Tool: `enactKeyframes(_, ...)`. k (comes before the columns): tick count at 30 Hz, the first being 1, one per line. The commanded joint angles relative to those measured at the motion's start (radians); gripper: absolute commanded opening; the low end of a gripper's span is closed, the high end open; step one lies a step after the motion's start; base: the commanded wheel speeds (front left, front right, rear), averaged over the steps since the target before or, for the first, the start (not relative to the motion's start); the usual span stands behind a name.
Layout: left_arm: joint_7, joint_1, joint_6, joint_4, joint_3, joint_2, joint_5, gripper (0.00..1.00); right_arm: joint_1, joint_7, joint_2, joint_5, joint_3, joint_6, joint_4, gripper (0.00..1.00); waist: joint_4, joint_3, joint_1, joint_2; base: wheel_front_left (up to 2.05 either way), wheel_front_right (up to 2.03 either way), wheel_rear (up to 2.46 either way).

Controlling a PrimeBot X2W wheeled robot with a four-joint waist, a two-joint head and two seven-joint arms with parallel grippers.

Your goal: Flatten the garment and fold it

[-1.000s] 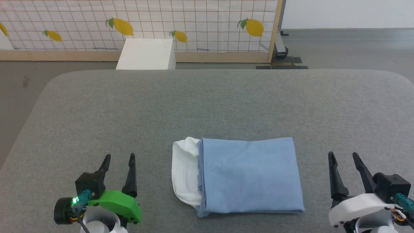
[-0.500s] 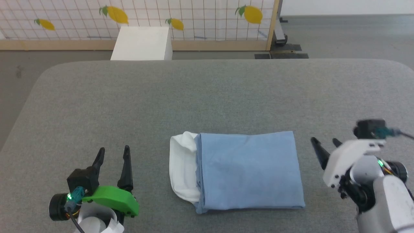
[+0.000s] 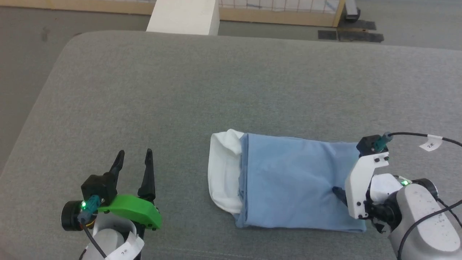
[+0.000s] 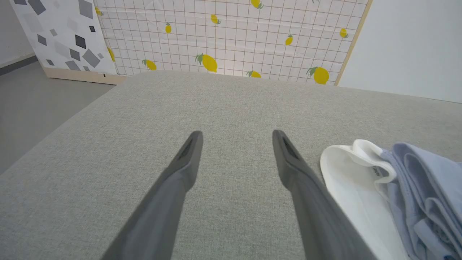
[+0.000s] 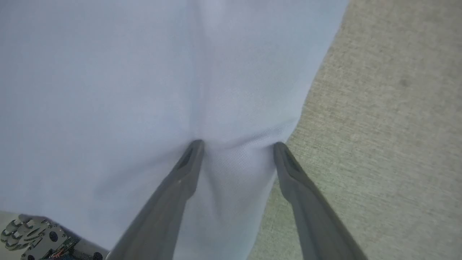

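Observation:
The garment point(image 3: 288, 180) lies folded into a light-blue rectangle on the grey table point(image 3: 180, 90), with a white layer sticking out at its left end. My right gripper point(image 3: 339, 193) points down onto its right end. In the right wrist view both open fingertips point(image 5: 196, 146) press into the blue cloth point(image 5: 144, 72) close to its edge, dimpling it, with nothing pinched between them. My left gripper point(image 3: 134, 153) hangs open above the table to the left of the garment, apart from it. The left wrist view has its fingers point(image 4: 187, 159) over bare table, the garment's white end point(image 4: 346, 173) to their right.
A white box point(image 3: 184, 16) stands on the floor behind the table's far edge, with black base plates point(image 3: 350, 34) further right. A lemon-patterned screen point(image 4: 231, 36) stands beyond the table. The table's left edge drops to grey floor point(image 3: 21, 54).
The head camera has tilted down and turned. My right arm has swung in from the table's right side and set its open fingertips on the garment's right end. The left gripper stays put.

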Motion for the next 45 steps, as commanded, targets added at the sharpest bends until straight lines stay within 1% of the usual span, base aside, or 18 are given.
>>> enactKeyframes(1,-0.008,-0.020,-0.006,0.006,-0.001,-0.002,-0.004,1.00,0.003,0.006,-0.007,0.003,0.014,-0.002,0.015,1.00,0.031,0.030,-0.0001,0.0000,0.00,0.00,0.00)
enactKeyframes(5,-0.011,-0.028,-0.008,0.020,-0.004,-0.005,-0.005,1.00,0.016,0.022,-0.016,0.006,0.040,-0.002,0.051,1.00,0.040,0.028,-0.0001,0.0000,0.00,0.00,0.00)
enactKeyframes(9,-0.013,-0.033,-0.008,0.028,-0.005,-0.009,-0.007,1.00,0.028,0.052,-0.024,0.015,0.040,-0.002,0.083,1.00,0.044,0.018,-0.0001,0.0000,0.00,0.00,0.00)
enactKeyframes(10,-0.013,-0.034,-0.008,0.029,-0.005,-0.010,-0.008,1.00,0.028,0.056,-0.024,0.018,0.035,-0.002,0.087,0.33,0.044,0.016,-0.0001,0.0000,0.00,0.00,0.00)
enactKeyframes(11,-0.014,-0.034,-0.008,0.031,-0.005,-0.011,-0.008,1.00,0.029,0.057,-0.024,0.021,0.032,-0.002,0.089,0.01,0.045,0.012,-0.0001,0.0000,0.00,0.00,0.00)
enactKeyframes(19,-0.016,-0.022,-0.013,0.042,-0.012,-0.014,-0.010,1.00,0.008,-0.001,-0.049,0.043,0.016,-0.002,0.054,0.00,0.039,-0.024,-0.0001,0.0000,0.00,0.00,0.00)
enactKeyframes(23,-0.016,-0.015,-0.014,0.045,-0.017,-0.012,-0.008,1.00,-0.011,0.001,-0.080,0.056,0.064,-0.002,0.014,0.00,0.021,-0.045,-0.0001,0.0000,0.00,0.00,0.00)
enactKeyframes(25,-0.017,-0.007,-0.014,0.044,-0.015,-0.012,-0.011,1.00,-0.021,0.016,-0.102,0.067,0.101,-0.002,-0.013,0.00,-0.002,-0.052,-0.0001,0.0000,0.00,0.00,0.00)
enactKeyframes(27,-0.017,0.002,-0.009,0.038,-0.010,-0.011,-0.014,1.00,-0.036,0.034,-0.132,0.084,0.141,-0.002,-0.042,0.00,-0.037,-0.053,-0.0001,0.0000,0.00,0.00,0.00)
enactKeyframes(30,-0.017,0.009,-0.005,0.021,-0.003,-0.010,-0.018,1.00,-0.071,0.068,-0.192,0.105,0.188,-0.002,-0.085,0.00,-0.110,-0.036,-0.0001,0.0000,0.00,0.00,0.00)
enactKeyframes(34,-0.017,-0.001,-0.001,-0.006,0.004,-0.001,-0.018,1.00,-0.131,0.098,-0.263,0.123,0.220,-0.002,-0.115,0.00,-0.222,0.009,-0.0001,0.0000,0.00,0.00,0.00)
enactKeyframes(36,-0.017,-0.014,-0.003,-0.016,0.002,0.006,-0.014,1.00,-0.156,0.097,-0.289,0.128,0.220,-0.002,-0.114,0.00,-0.272,0.031,-0.0001,0.0000,0.00,0.00,0.00)
enactKeyframes(41,-0.005,-0.040,0.004,-0.045,0.008,0.028,-0.010,1.00,-0.213,0.077,-0.320,0.117,0.208,-0.002,-0.091,0.00,-0.388,0.089,-0.0001,0.0000,0.00,0.00,0.00)
enactKeyframes(43,0.003,-0.050,0.009,-0.060,0.014,0.039,-0.009,1.00,-0.234,0.064,-0.331,0.100,0.200,-0.002,-0.077,0.00,-0.420,0.114,-0.0001,0.0000,0.00,0.00,0.00)
enactKeyframes(45,0.012,-0.063,0.010,-0.077,0.016,0.050,-0.007,1.00,-0.253,0.045,-0.330,0.094,0.170,-0.002,-0.058,0.00,-0.441,0.142,-0.0001,0.0000,0.00,0.00,0.00)
